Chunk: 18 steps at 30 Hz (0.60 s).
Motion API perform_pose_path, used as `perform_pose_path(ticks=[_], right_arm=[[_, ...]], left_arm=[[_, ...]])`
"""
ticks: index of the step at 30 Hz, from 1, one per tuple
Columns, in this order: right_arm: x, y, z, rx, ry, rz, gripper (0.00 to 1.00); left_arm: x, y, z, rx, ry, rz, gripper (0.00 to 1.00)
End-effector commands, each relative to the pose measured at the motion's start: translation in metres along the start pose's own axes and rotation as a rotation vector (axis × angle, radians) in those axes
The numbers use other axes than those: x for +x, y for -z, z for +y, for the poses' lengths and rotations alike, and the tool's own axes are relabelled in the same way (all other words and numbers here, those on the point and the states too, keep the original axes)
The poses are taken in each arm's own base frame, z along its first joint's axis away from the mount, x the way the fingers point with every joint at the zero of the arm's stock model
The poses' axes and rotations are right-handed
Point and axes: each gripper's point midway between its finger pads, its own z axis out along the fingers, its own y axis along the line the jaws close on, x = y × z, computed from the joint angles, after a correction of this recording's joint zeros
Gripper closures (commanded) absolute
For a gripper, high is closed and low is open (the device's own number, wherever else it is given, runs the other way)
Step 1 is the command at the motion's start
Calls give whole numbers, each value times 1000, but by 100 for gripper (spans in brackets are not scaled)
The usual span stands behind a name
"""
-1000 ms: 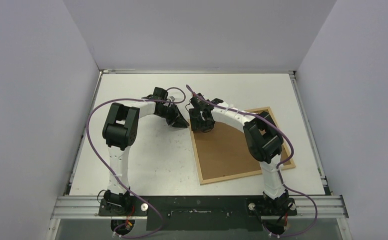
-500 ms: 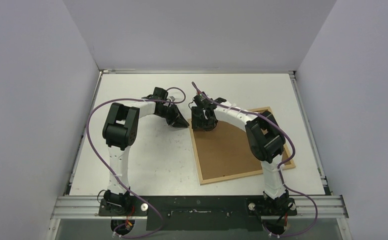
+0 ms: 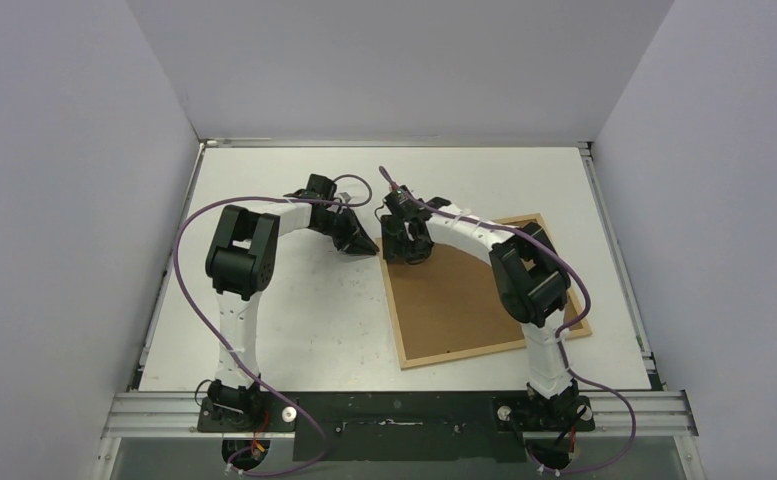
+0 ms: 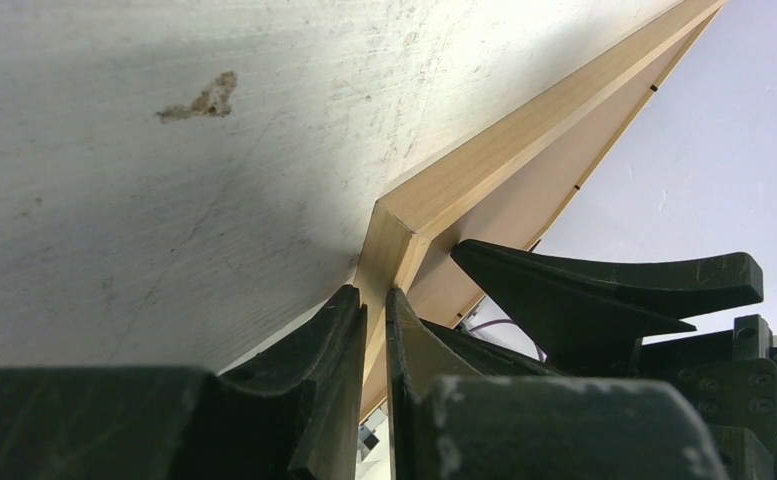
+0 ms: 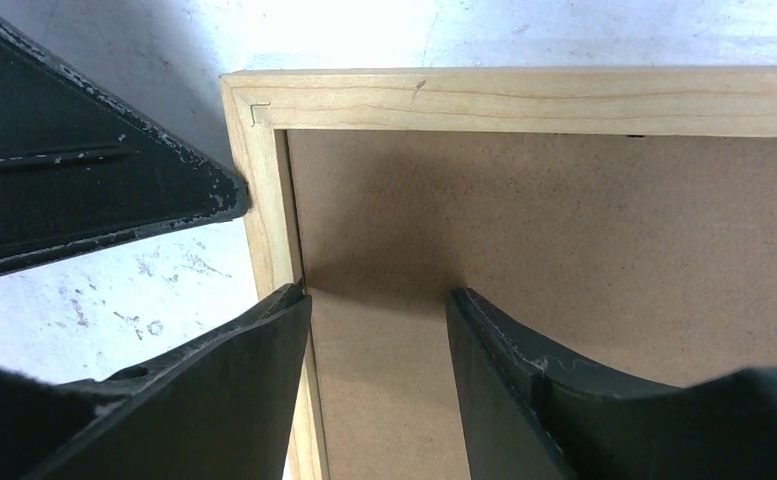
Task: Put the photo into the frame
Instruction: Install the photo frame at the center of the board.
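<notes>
**A:** What is the biggest thing under the fingers?

**B:** The white table [image 3: 294,320]. It is scuffed and runs beneath both pairs.

**A:** And the frame?

**B:** The frame [image 5: 524,100] lies flat on the table. One corner sits just ahead of the left gripper [image 4: 374,292] and just beyond the right gripper [image 5: 379,293].

**A:** What fills it?

**B:** A brown backing panel [image 5: 564,250] lies inside the wood strips, directly below the right fingers.

**A:** How do those fingers stand?

**B:** They are spread apart and hold nothing. One finger [image 5: 254,350] touches the inner edge of the side strip. The other [image 5: 504,360] is over the panel, and I cannot tell whether it touches.

**A:** The left pair?

**B:** They are drawn almost together, with only a thin slit between them. Their tips meet the outer edge of that same strip near the corner, and the strip looks clamped.

**A:** Anything smaller?

**B:** A little brown stain [image 4: 199,100] marks the table beyond the left fingertips, off to one side.
</notes>
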Motion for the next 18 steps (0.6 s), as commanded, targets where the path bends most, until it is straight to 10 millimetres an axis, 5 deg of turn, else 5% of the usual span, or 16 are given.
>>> perform_pose_path(ticks=[1,18], right_arm=[[45,-38,-22,99,41,113,46],[60,-48,-36,191,70,164,51]], left_arm=[[20,-23,90,-298,77,40,89],[22,-22,91,-305,75,46,90]])
